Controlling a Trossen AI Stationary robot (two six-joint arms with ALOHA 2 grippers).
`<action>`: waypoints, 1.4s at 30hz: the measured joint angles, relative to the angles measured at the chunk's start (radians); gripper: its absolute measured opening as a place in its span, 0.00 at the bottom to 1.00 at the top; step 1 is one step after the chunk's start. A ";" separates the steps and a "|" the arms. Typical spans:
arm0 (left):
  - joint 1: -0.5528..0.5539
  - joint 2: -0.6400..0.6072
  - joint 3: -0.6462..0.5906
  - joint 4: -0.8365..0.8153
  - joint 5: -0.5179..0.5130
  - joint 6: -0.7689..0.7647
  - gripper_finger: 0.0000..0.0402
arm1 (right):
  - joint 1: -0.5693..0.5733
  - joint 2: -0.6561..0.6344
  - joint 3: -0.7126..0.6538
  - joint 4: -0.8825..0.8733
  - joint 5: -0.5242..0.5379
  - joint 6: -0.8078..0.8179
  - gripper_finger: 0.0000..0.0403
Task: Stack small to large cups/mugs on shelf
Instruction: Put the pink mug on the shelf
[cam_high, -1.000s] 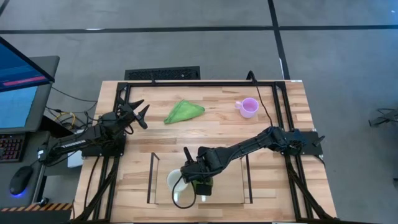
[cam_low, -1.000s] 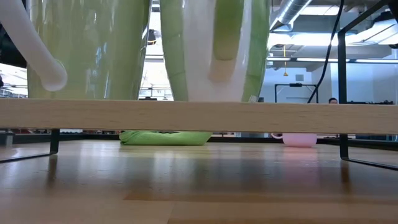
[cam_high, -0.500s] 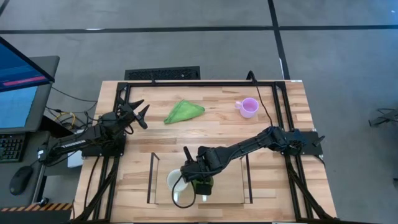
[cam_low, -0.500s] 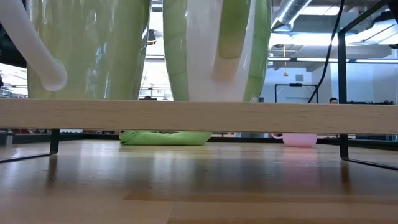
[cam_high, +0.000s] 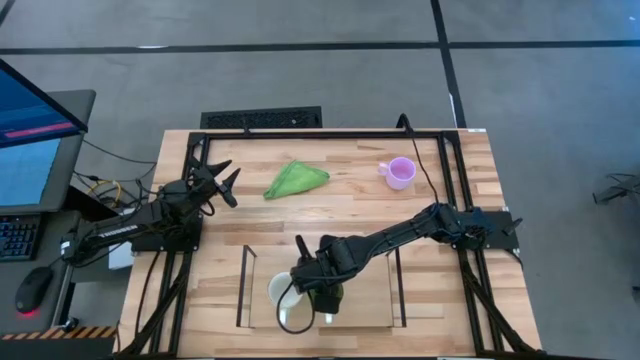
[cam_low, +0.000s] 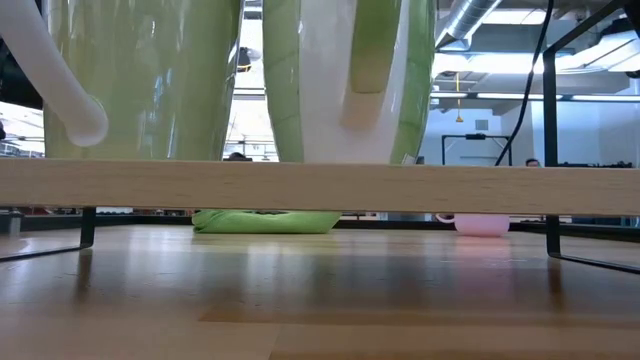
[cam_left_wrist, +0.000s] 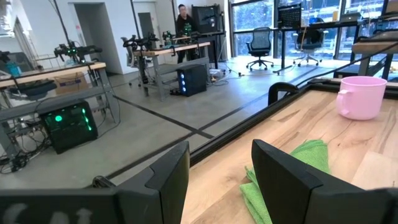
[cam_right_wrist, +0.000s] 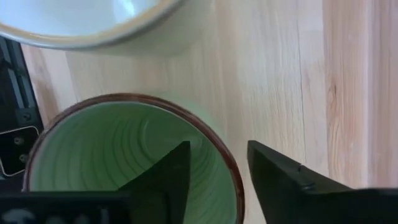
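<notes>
The green mug (cam_high: 336, 294) stands on the shelf (cam_high: 372, 300) at the table's near edge, close beside the white mug (cam_high: 283, 296). In the low view both mugs, the green one (cam_low: 345, 80) and the white one (cam_low: 140, 80), stand upright. My right gripper (cam_right_wrist: 217, 180) is open over the green mug (cam_right_wrist: 124, 155), pointing down. One finger (cam_right_wrist: 165, 180) is inside the mug, and the other finger (cam_right_wrist: 280, 183) is outside its wall. The light purple mug (cam_high: 400, 172) stands on the table at the far right. My left gripper (cam_high: 222, 182) is open at the table's left edge.
A green cloth (cam_high: 296, 178) lies on the table at the far middle and also shows in the left wrist view (cam_left_wrist: 292, 168). The shelf's thin black side frames (cam_high: 243, 285) rise at both ends. Bare wood lies between the shelf and the cloth.
</notes>
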 joint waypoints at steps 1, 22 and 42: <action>0.000 0.000 0.000 0.000 0.000 0.000 0.42 | 0.000 0.000 0.000 -0.006 0.000 0.011 0.46; 0.000 0.000 0.000 0.000 0.000 -0.001 0.42 | 0.008 -0.018 -0.001 -0.025 0.034 0.026 0.53; 0.000 0.000 0.000 0.000 0.000 -0.021 0.42 | 0.027 -0.097 -0.001 -0.044 0.124 0.028 0.52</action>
